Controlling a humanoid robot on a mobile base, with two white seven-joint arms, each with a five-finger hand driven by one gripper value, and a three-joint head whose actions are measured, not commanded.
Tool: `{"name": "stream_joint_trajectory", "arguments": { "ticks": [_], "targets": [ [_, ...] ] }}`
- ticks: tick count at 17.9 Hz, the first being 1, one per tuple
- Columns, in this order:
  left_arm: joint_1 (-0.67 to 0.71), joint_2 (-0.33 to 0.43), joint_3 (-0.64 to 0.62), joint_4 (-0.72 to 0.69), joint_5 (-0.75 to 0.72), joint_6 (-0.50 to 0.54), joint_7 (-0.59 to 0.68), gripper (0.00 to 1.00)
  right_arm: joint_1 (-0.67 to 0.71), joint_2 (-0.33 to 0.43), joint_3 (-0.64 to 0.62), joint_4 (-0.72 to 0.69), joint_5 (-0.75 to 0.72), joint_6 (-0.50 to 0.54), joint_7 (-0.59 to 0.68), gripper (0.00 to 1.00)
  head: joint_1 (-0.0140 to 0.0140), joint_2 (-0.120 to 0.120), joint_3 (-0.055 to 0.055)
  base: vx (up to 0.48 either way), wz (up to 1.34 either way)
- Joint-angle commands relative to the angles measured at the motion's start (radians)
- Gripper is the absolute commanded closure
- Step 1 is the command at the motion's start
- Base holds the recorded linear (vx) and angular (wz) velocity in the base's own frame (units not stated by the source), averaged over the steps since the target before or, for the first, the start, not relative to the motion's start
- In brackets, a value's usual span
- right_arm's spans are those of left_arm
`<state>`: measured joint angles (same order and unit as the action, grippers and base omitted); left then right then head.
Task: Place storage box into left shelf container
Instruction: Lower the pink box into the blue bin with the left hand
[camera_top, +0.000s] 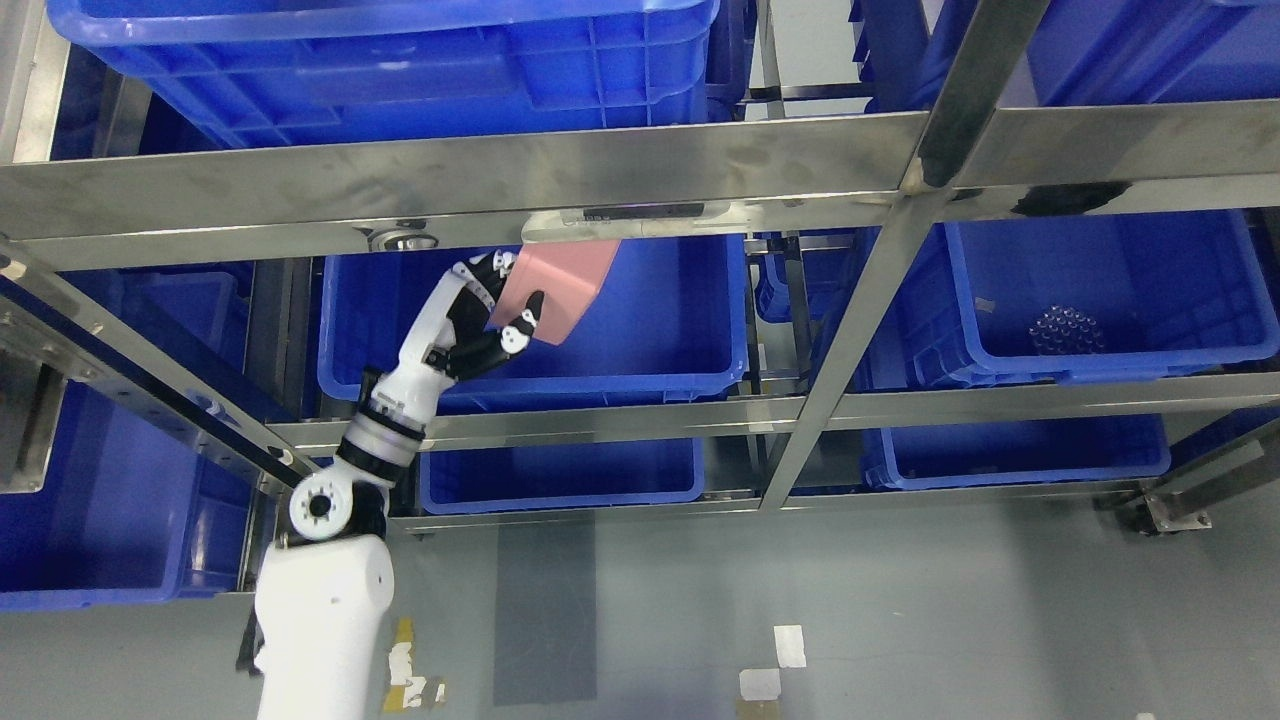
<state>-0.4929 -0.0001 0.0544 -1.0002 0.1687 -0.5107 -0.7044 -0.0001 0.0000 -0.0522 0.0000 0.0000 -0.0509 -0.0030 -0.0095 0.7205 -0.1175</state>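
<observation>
One arm is at work: the left hand (478, 320) reaches up into the steel shelf (600, 170), its fingers (522, 322) clamped on a pink storage box (560, 290). Tilted, the box hangs over the open middle blue container (640, 375), its top edge hidden behind the shelf rail.

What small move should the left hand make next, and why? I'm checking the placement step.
Probably lower a little, then release: the left hand holds the pink storage box over the blue bin, its top edge right under the steel rail, not yet resting inside.
</observation>
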Motion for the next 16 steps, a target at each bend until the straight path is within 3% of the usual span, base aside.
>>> {"name": "stream_joint_trajectory", "arguments": {
  "ticks": [1, 5, 9, 12, 16],
  "targets": [
    [-0.248, 0.018, 0.059, 0.524, -0.058, 0.034, 0.005, 0.94, -0.003, -0.017, 0.0, -0.017, -0.021, 0.0, 0.002, 0.0, 0.0, 0.0, 0.0, 0.0, 0.0],
    [-0.291, 0.018, 0.041, 0.571, -0.064, 0.038, 0.048, 0.84, -0.005, -0.017, 0.0, -0.017, -0.021, 0.002, 0.001, 0.0, 0.0, 0.0, 0.0, 0.0, 0.0],
    [-0.291, 0.018, 0.033, 0.571, -0.127, 0.04, 0.049, 0.61, -0.005, -0.017, 0.0, -0.017, -0.021, 0.0, 0.002, 0.0, 0.0, 0.0, 0.0, 0.0, 0.0],
    [-0.293, 0.018, 0.018, 0.549, -0.211, 0.038, 0.049, 0.3, -0.003, -0.017, 0.0, -0.017, -0.021, 0.0, 0.0, 0.0, 0.0, 0.0, 0.0, 0.0, 0.0],
    [-0.291, 0.018, -0.046, 0.43, -0.352, 0.038, 0.048, 0.11, -0.003, -0.017, 0.0, -0.017, -0.021, 0.002, 0.001, 0.0, 0.0, 0.0, 0.0, 0.0, 0.0]
  ]
}}
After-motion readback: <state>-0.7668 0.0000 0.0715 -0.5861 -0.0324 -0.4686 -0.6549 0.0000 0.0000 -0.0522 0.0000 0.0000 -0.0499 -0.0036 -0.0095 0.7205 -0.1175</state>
